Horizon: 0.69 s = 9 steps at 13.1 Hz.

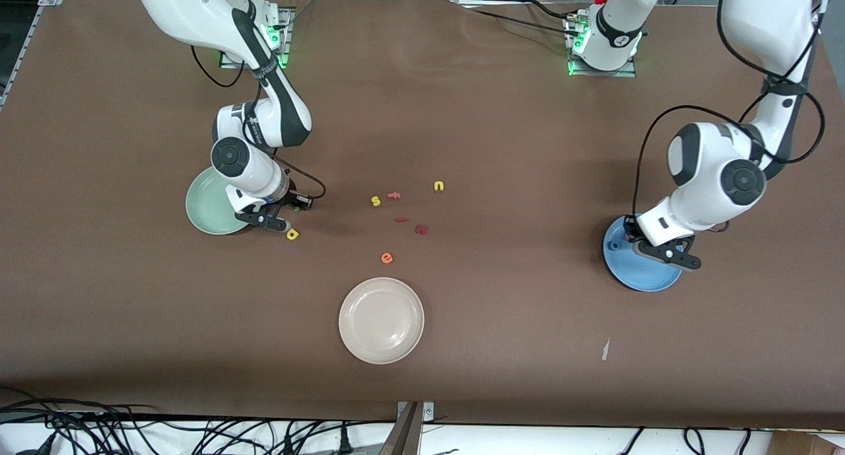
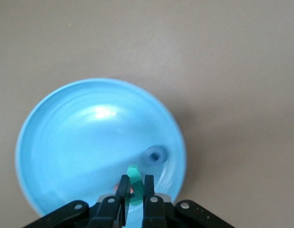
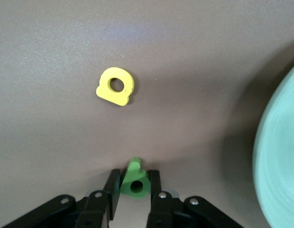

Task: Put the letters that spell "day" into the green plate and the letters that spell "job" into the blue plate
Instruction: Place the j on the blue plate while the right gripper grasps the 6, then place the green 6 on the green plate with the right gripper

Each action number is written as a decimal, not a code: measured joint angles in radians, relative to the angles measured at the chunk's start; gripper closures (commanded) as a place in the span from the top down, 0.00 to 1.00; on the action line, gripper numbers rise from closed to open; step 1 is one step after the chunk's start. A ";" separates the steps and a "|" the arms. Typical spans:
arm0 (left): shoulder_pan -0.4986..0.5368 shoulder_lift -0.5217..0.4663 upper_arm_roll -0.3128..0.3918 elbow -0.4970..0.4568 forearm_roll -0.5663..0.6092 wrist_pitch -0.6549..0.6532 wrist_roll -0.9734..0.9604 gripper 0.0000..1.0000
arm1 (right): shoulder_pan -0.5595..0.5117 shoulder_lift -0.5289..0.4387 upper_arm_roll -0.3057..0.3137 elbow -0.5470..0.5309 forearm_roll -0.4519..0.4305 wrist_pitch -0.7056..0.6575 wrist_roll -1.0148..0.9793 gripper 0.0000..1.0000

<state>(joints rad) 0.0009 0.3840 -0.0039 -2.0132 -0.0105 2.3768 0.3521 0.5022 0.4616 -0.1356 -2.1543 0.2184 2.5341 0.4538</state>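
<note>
Yellow "a" (image 3: 116, 86) on bare table beside green plate (image 1: 210, 210)

The yellow "a" (image 1: 292, 234) lies flat on the table beside the mint green plate (image 1: 208, 204). The green "d" (image 3: 135, 181) sits between the right gripper's (image 3: 133, 185) jaws. The teal "j" (image 2: 134, 184) is pinched upright over the blue plate (image 2: 80, 142), where the blue "o" (image 2: 154, 155) lies.
</note>
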 measured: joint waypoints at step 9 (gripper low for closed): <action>0.054 -0.005 -0.007 -0.007 0.000 0.014 0.106 1.00 | 0.000 -0.078 -0.117 0.104 -0.001 -0.250 -0.169 0.21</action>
<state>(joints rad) 0.0550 0.3793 -0.0106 -2.0198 -0.0105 2.3905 0.4585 0.5024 0.3831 -0.2524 -2.0508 0.2177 2.2843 0.2852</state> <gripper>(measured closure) 0.269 0.700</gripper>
